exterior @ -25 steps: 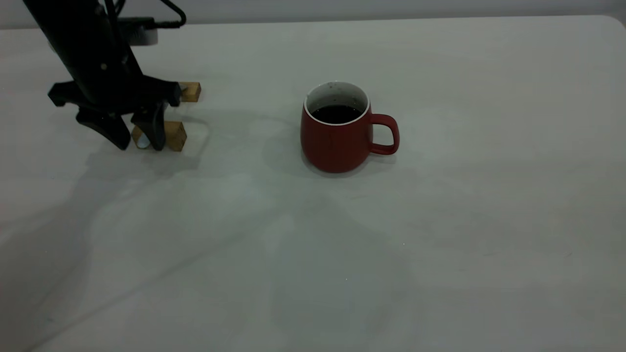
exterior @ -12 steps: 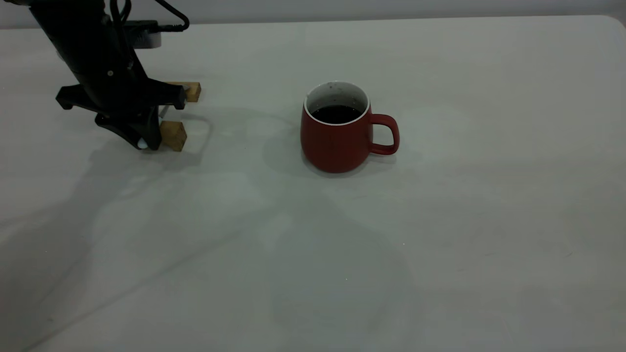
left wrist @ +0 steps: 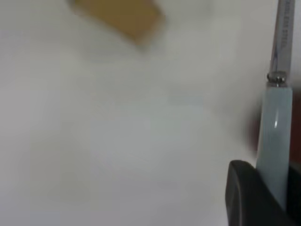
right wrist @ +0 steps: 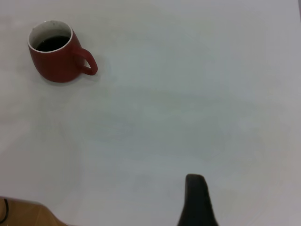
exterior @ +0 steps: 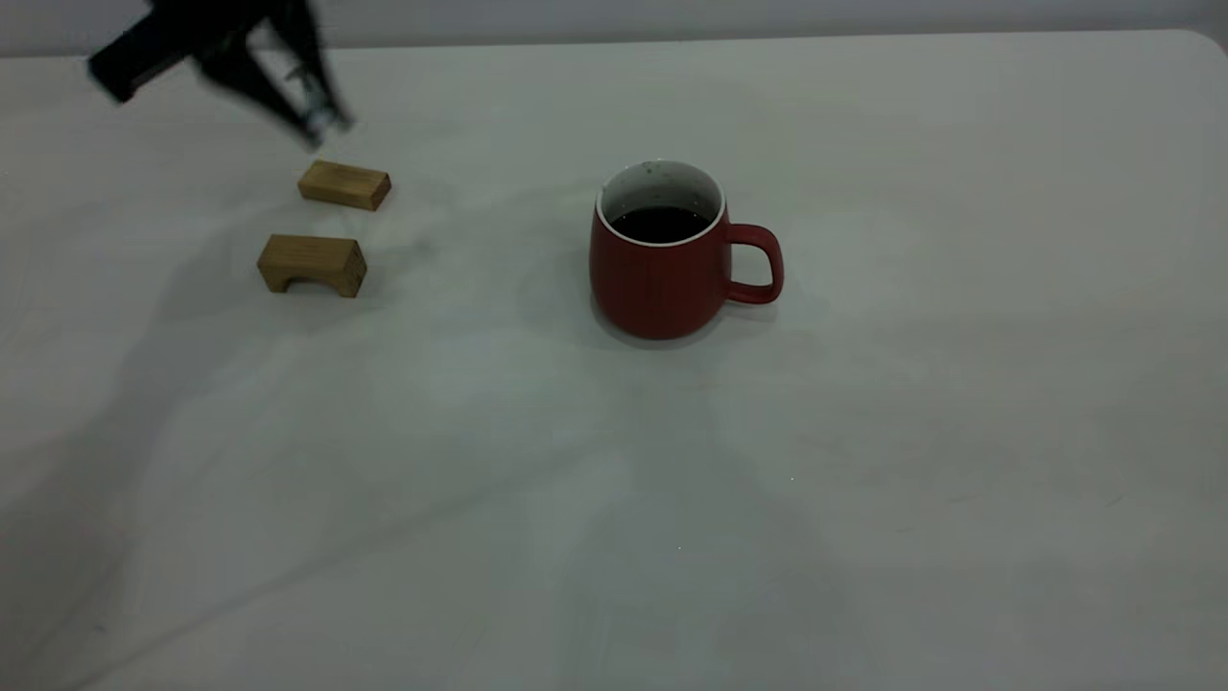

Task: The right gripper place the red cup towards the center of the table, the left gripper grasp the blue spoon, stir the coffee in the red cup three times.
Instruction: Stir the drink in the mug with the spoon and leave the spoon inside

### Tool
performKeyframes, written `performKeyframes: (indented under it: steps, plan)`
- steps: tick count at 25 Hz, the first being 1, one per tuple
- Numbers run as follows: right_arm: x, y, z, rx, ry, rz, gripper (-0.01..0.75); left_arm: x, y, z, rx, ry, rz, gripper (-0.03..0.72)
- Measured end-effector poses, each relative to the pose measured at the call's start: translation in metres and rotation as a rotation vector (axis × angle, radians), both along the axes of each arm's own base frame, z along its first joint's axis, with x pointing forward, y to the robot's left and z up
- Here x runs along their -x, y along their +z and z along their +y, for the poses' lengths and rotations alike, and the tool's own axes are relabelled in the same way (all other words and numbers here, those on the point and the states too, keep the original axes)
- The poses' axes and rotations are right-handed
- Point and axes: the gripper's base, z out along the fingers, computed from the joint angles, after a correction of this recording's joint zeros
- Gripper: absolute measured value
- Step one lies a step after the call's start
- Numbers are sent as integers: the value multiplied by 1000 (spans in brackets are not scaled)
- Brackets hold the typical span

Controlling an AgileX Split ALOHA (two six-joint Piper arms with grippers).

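Observation:
The red cup [exterior: 662, 269] stands upright near the middle of the table [exterior: 614, 499], handle pointing right, with dark coffee [exterior: 660, 224] inside. My left gripper [exterior: 312, 115] hangs raised at the far left, well left of the cup, above the far wooden block. It is shut on the blue spoon [left wrist: 273, 136], whose pale blue handle sits between the fingers [left wrist: 247, 193] with the metal neck [left wrist: 284, 37] sticking out. My right gripper [right wrist: 244, 207] is out of the exterior view. It is open, one finger [right wrist: 197, 202] showing, far from the cup [right wrist: 54, 59].
Two tan wooden blocks lie at the left of the table, one [exterior: 343, 184] farther back and an arched one [exterior: 312, 264] nearer. One block [left wrist: 122, 16] shows blurred in the left wrist view. The table's rounded corner is at the back right.
The left gripper closed on the spoon lying across the two wooden blocks and lifted it up and toward the back. Both blocks now lie uncovered. The cup has not moved.

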Motion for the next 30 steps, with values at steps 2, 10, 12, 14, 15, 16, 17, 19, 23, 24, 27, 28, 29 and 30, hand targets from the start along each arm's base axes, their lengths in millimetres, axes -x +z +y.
performKeyframes:
  steps: [2,10,12,14,15,16,17,19,23,24,27,28,29,30]
  plan:
    - [0,0,0,0,0,0,591,4,16,-13,171,195,118,177]
    - [0,0,0,1,0,0,591,8,56,-55,759,515,578,177]
    - [0,0,0,0,0,0,591,7,52,-63,814,534,628,177]
    - [0,0,0,0,0,0,591,5,42,-70,842,555,668,177]
    - [0,0,0,0,0,0,591,4,38,-72,854,566,685,177]
    - [0,0,0,0,0,0,591,2,31,-74,858,578,701,177]
    - [0,0,0,0,0,-1,591,1,25,-76,863,592,716,177]
    - [0,0,0,0,0,-1,591,-1,11,-78,868,615,732,177]
    - [0,0,0,0,0,-1,591,-5,-21,-80,878,645,750,177]
    - [0,0,0,0,0,-1,591,-7,-30,-80,887,655,752,177]
    - [0,0,0,0,0,-1,591,-10,-54,-80,931,670,736,177]
    - [0,0,0,0,0,-1,591,-11,-62,-80,949,680,727,177]
    - [0,0,0,0,0,-1,591,-12,-68,-80,967,687,718,177]
    - [0,0,0,0,0,-1,591,-13,-74,-80,974,695,713,177]
